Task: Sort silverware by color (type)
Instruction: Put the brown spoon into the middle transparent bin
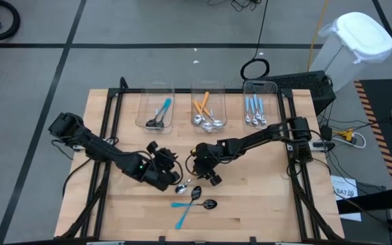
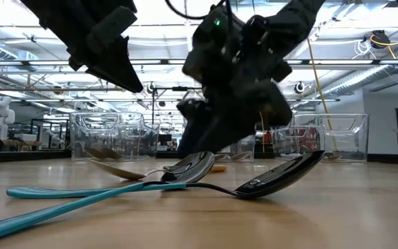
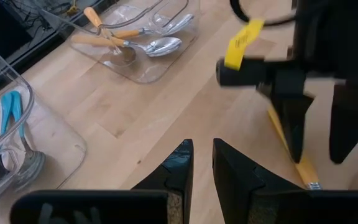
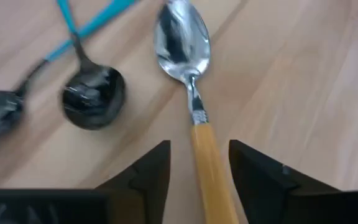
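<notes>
From above, near the worktop's middle, the right end effector (image 1: pixel 209 175) hangs over the loose spoons (image 1: pixel 194 197), and its wrist view shows its fingers spread astride the orange-handled spoon (image 4: pixel 194 112), seemingly for pickup, while the left end effector (image 3: pixel 202 163) waits nearly closed, empty.

Both arms are dark, jointed, with black cables along them. The left arm (image 1: pixel 107 153) shows a small green light. The right end effector (image 3: pixel 316 134) has wedge-shaped black fingers and a yellow tag.

Loose spoons (image 1: pixel 194 197) lie before three bins (image 1: pixel 208 106), apparently crossed.
</notes>
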Motion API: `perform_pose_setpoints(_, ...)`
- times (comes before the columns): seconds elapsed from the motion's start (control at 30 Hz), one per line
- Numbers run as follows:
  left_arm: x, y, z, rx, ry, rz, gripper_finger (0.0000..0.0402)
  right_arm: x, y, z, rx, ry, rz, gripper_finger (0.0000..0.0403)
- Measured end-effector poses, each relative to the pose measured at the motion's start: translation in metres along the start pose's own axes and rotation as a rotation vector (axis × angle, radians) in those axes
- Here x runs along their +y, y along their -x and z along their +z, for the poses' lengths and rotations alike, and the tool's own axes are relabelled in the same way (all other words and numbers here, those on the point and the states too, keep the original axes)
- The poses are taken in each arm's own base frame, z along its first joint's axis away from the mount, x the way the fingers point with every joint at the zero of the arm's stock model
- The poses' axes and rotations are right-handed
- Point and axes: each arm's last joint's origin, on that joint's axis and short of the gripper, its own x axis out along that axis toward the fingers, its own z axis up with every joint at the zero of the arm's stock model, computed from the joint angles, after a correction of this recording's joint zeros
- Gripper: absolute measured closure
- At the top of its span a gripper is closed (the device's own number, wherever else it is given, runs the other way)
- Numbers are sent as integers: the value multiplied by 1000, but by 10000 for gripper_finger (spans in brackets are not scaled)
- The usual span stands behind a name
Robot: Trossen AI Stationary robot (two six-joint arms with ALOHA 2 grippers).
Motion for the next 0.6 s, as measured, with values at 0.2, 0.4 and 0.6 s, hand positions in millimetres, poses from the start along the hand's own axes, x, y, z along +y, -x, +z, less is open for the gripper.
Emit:
perform_pose_setpoints(0.2, 2, -3, 2, -2, 9, 7, 339, 0, -10, 0, -39, 9, -11, 233)
perform_pose_setpoints(0.4, 0, -3, 4, -16, -1, -5, 339, -1, -19, -8, -16, -14, 0, 258)
perform_pose_setpoints(0.6, -1, -3, 6, -28, -13, -16, 339, -1, -21, -12, 7, -26, 12, 338)
